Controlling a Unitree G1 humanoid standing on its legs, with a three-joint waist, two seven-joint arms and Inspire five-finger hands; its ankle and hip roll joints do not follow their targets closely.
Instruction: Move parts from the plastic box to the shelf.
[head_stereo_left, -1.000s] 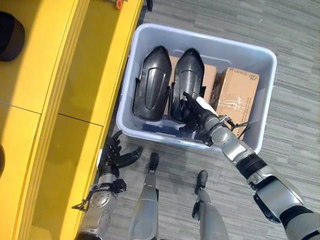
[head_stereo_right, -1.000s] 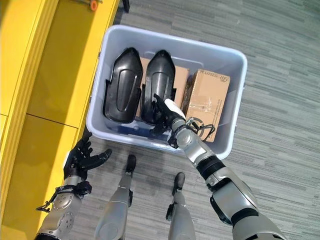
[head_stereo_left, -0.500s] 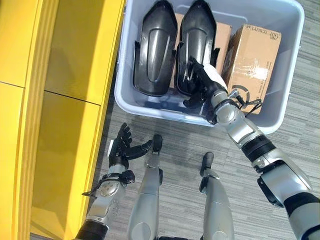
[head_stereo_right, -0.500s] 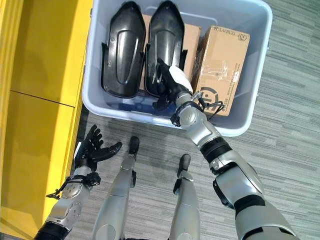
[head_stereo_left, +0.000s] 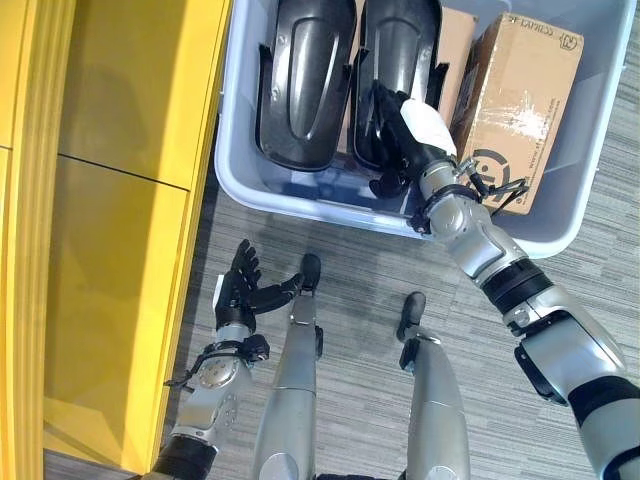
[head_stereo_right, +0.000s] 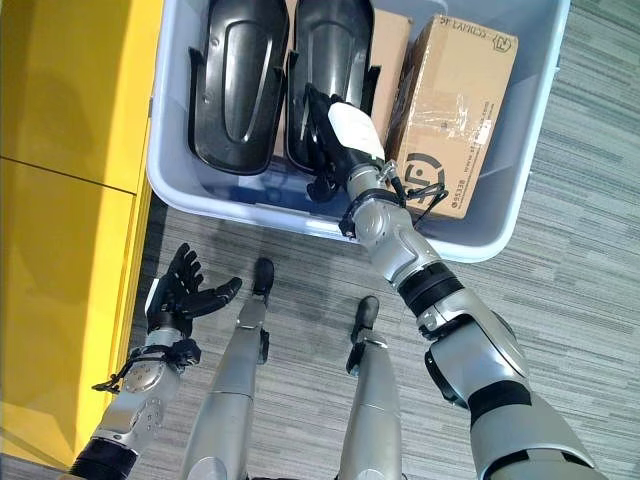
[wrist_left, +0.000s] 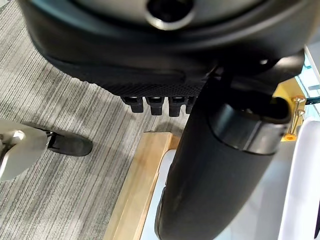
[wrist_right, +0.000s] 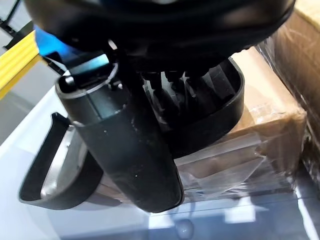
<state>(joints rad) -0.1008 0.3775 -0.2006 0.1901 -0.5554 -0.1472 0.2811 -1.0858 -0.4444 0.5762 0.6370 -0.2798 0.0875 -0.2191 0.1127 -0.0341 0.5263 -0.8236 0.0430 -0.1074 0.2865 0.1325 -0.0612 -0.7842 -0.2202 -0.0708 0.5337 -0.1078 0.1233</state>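
Right hand (head_stereo_left: 400, 140) reaching into plastic box (head_stereo_left: 240, 185), fingers open on black part (head_stereo_left: 395, 60); left hand (head_stereo_left: 243, 295) hanging w/ fingers spread by shelf (head_stereo_left: 120, 200).

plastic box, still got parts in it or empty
Not empty. The plastic box holds two black parts and cardboard boxes; the right hand reaches onto one part.

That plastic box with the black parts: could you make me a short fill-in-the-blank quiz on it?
1. The plastic box holds ____ black parts.
2. The robot's ____ hand reaches into the box.
3. The left hand hangs above the ____.
4. The shelf beside the box is ____.

Missing words: two; right; floor; yellow
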